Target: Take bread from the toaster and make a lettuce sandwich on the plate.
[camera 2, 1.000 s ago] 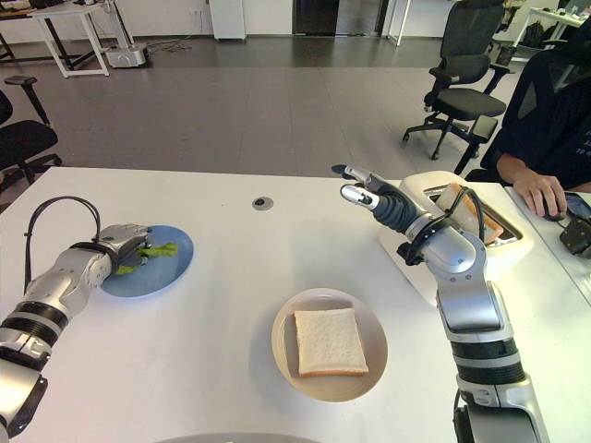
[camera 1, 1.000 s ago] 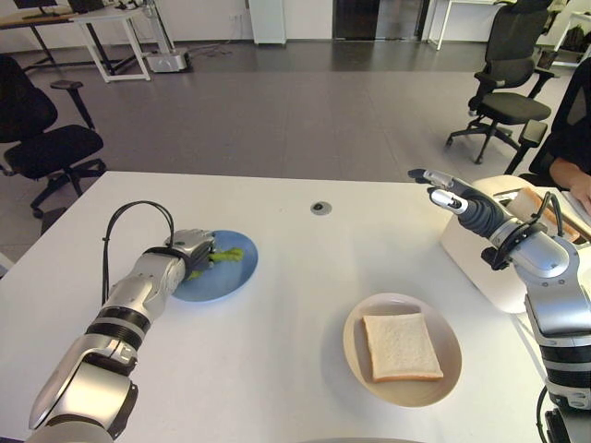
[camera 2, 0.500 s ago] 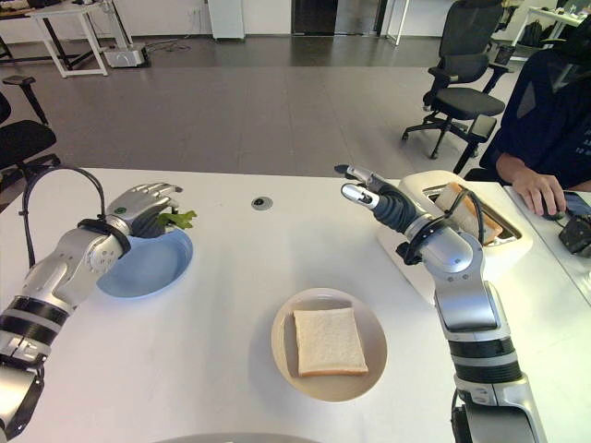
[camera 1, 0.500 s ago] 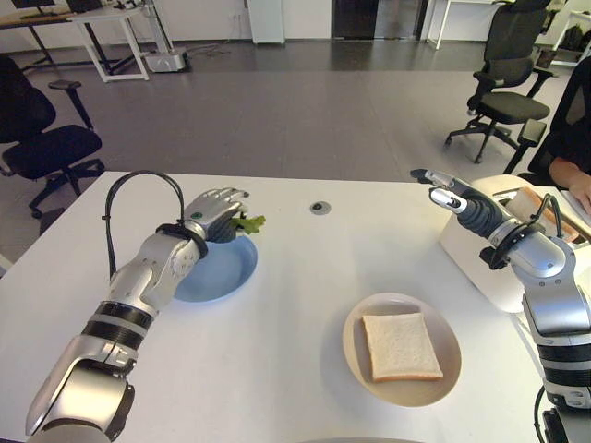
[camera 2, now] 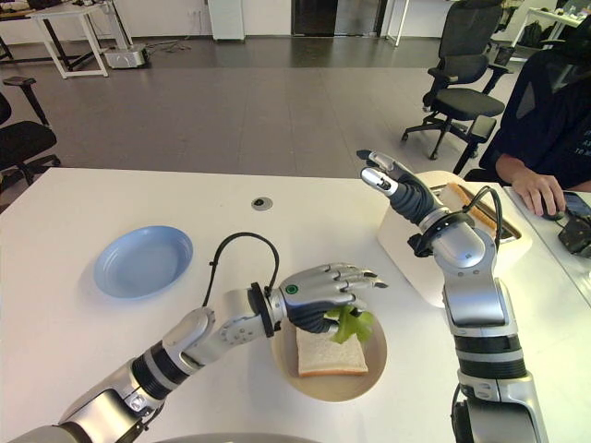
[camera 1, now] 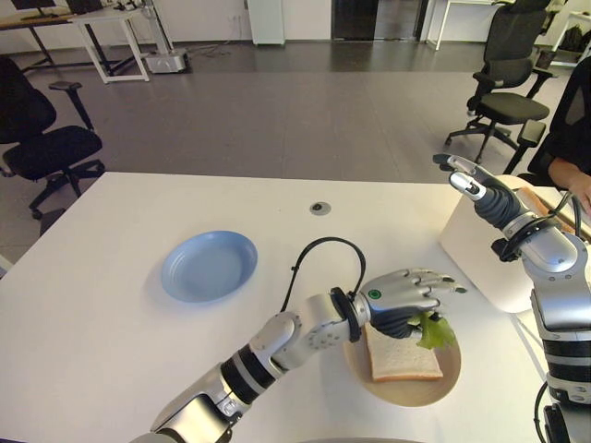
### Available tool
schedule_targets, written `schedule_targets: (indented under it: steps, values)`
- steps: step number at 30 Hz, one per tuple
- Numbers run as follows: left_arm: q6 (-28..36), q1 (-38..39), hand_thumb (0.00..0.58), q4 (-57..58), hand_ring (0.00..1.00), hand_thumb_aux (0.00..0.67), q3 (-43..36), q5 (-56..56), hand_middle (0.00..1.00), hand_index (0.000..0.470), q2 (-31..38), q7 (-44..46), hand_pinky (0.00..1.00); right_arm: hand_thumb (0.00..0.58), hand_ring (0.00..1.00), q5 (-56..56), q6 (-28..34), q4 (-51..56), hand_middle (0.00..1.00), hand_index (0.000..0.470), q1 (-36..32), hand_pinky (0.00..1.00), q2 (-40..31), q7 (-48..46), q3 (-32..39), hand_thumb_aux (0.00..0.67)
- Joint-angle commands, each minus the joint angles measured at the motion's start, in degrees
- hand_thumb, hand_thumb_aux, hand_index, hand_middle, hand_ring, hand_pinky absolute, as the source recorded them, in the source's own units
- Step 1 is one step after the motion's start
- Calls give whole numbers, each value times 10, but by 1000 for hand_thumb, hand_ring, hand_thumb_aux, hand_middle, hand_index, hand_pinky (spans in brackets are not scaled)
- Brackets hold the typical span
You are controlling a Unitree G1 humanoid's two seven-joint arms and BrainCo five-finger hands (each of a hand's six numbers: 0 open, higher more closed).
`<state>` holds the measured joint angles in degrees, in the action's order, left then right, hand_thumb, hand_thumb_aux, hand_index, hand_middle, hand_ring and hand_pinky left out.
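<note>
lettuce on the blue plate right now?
No: the lettuce hangs from the left hand above the bread on the cream plate, away from the blue plate.

Head stereo pair, side by side, facing forward-down, near table; both share its top, bread plate.

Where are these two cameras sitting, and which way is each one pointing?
Left eye view: on the robot's head, looking forward and down at the white table; shows both arms, the left hand holding lettuce over the bread slice on the cream plate, the right hand raised near the toaster.
Right eye view: same head, slightly to the right, facing the same way; the same arms and hands show.
Shared: one scene, including the blue plate and the office chairs behind.
</note>
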<state>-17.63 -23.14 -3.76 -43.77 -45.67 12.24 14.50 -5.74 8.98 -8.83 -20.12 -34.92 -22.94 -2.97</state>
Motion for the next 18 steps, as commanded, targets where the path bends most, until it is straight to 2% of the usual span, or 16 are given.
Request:
schedule_targets:
  steps: [1, 9, 18]
  values:
    - [-4, 14, 580, 11, 0, 670, -11, -22, 0, 470, 10, 13, 0, 0, 0, -3, 8, -6, 0, 0, 4, 0, 3, -2, 2, 0]
    - [12, -9, 580, 30, 0, 670, -10, -190, 0, 470, 62, -48, 0, 0, 0, -3, 11, -10, 0, 0, 5, 0, 5, -6, 8, 0]
    - [-17, -16, 580, 21, 0, 670, -10, -220, 0, 470, 44, -147, 0, 0, 0, -7, 9, -4, 0, 0, 6, 0, 7, -7, 14, 0]
